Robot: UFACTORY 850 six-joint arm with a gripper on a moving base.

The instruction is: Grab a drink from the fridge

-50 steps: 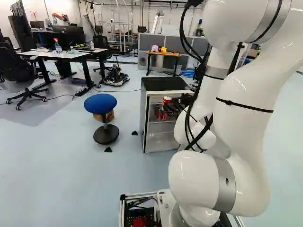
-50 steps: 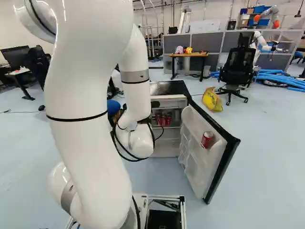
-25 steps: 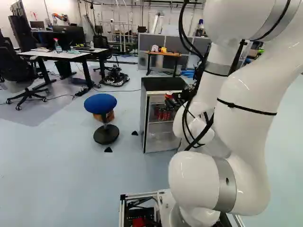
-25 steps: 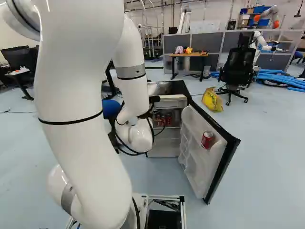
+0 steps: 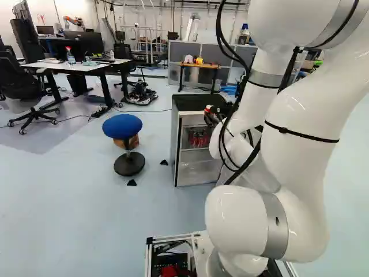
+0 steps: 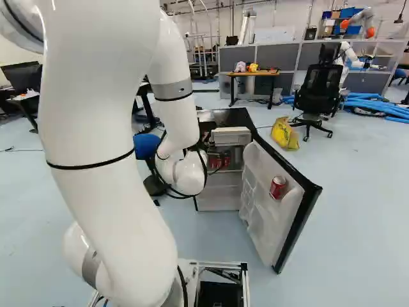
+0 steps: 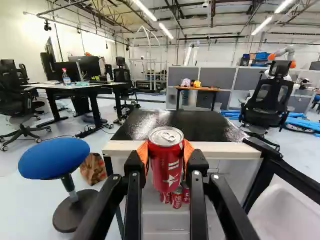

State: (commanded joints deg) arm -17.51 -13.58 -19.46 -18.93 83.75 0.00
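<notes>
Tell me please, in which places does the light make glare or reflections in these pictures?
Wrist view: bright ceiling lamps, pale patches on the fridge top that look like reflected light, some shine on the metal lid of the can; left base view: small bright spots on the white arm; right base view: a soft sheen on the fridge top beside the arm.
</notes>
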